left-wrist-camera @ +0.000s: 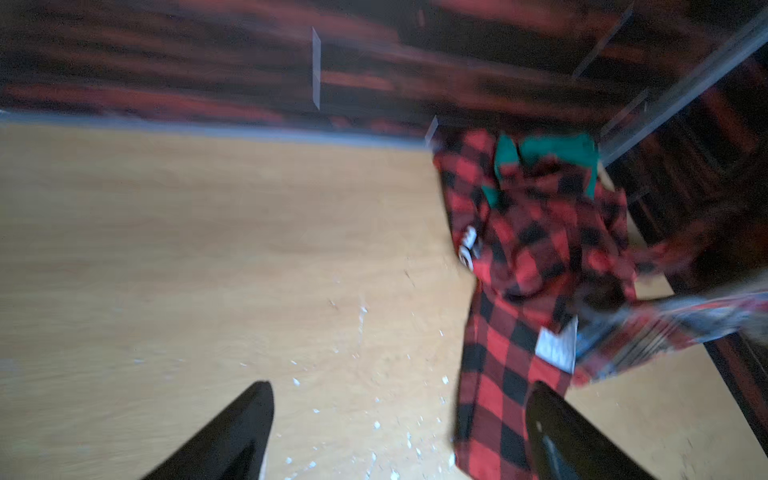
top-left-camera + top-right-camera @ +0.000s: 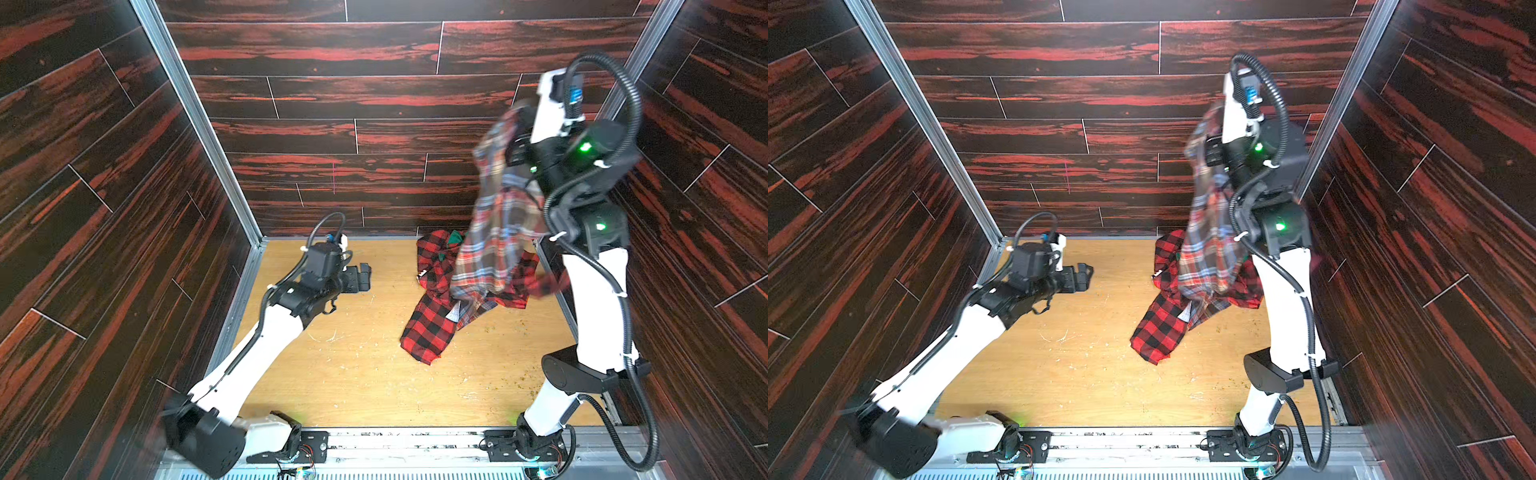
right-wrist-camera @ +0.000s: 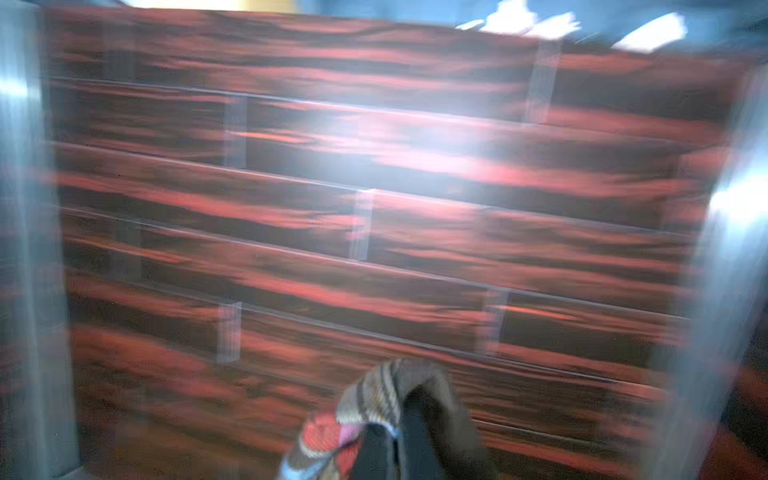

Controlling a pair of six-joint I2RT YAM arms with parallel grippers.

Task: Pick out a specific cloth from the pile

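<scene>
Dark, red-streaked plank walls (image 2: 316,95) box in a pale wooden tabletop (image 2: 353,374), scuffed and dotted with small crumbs. Your right gripper (image 2: 516,141) is raised high near the back right corner, with its jaws clamped tight on the cloth (image 2: 498,232), the muted plaid shirt in brown, grey and blue. You can see the grip in the right wrist view, where a bunched fold of it wraps over the dark fingers (image 3: 419,432) against the blurred wall.

From the gripper the cloth hangs down in a long drape, blurred in both top views. Its lower end lies on the pile (image 2: 432,266) at the back right of the tabletop, so it is lifted but not clear of the heap. The pile is mostly the red-and-black checked shirt (image 2: 428,332), one part of it stretching toward the front. A bit of plain green cloth (image 2: 455,237) shows at its far edge. A white label (image 1: 557,349) shows where the two plaid fabrics meet; you cannot tell which garment it belongs to.

Your left gripper (image 2: 362,276) hovers over bare wood on the left side, well apart from the pile. Its jaws are spread wide and hold nothing, and it points toward the clothes. The left wrist view shows its two black fingers (image 1: 245,419) apart, with the checked shirt just beyond one of them.
</scene>
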